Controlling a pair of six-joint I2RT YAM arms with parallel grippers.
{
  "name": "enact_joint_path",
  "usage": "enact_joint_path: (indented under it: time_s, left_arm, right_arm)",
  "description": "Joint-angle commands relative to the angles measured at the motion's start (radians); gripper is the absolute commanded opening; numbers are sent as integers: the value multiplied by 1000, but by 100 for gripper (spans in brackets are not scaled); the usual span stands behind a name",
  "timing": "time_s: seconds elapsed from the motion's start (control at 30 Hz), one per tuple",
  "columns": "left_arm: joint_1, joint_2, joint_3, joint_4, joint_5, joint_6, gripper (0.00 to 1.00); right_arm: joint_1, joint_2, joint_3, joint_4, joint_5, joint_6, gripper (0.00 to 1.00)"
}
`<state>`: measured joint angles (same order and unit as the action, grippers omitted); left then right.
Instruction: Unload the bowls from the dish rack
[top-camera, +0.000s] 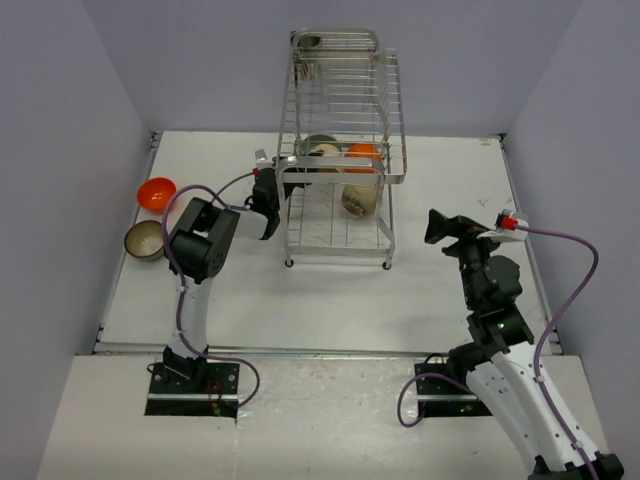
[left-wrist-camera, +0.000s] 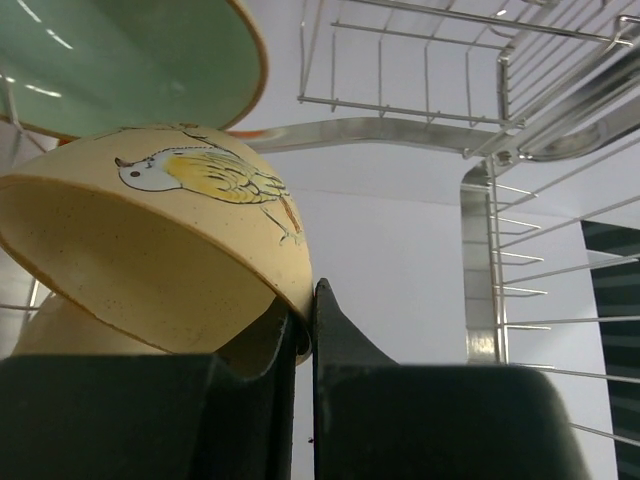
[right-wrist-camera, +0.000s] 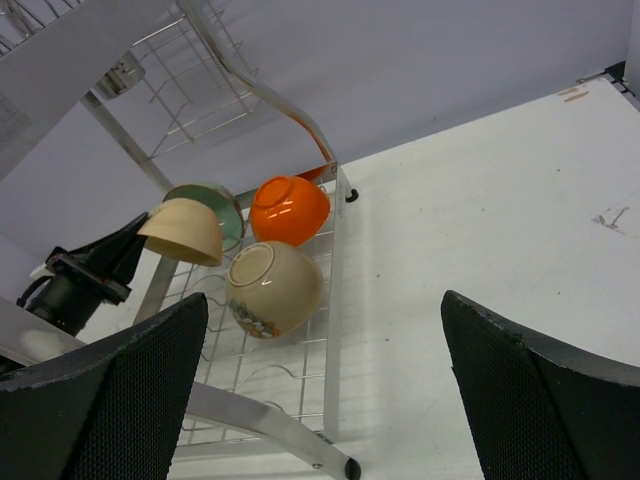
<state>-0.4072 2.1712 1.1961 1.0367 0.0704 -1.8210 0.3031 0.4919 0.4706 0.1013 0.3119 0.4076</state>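
Note:
The dish rack (top-camera: 388, 110) stands at the back middle of the table. My left gripper (top-camera: 285, 178) reaches into its lower tier from the left, shut on the rim of a cream bowl (left-wrist-camera: 190, 250) painted with a bird. That bowl (right-wrist-camera: 185, 230) is tipped, mouth down, and held off the wires. Behind it leans a mint green bowl (left-wrist-camera: 130, 60), beside that an orange bowl (right-wrist-camera: 290, 210), and in front lies a beige bowl (right-wrist-camera: 275, 290) on its side. My right gripper (top-camera: 445, 235) hangs open to the right of the rack, nothing between its fingers (right-wrist-camera: 110, 390).
Left of the rack, an orange bowl (top-camera: 156, 192) and a brown-olive bowl (top-camera: 146, 240) sit on the table near its left edge. The rack's silver frame bars (left-wrist-camera: 480, 130) and wire shelf (right-wrist-camera: 250, 410) surround the left gripper. Walls close the table on three sides.

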Motion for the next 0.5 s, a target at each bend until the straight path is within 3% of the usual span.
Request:
enact_joint_path:
  time_s: [0.0,0.27,0.47]
  left_arm:
    - [-5,-33,22,195,-4,-24,0]
    - [4,-102,-36,174,21,2,0]
    - [27,-279,-58,-73,95,216,0]
  right_arm:
    - [2,10,-3,44,-16,0,99]
    - [2,7,0,38,-11,2,99]
    - [2,5,-1,44,-17,7,99]
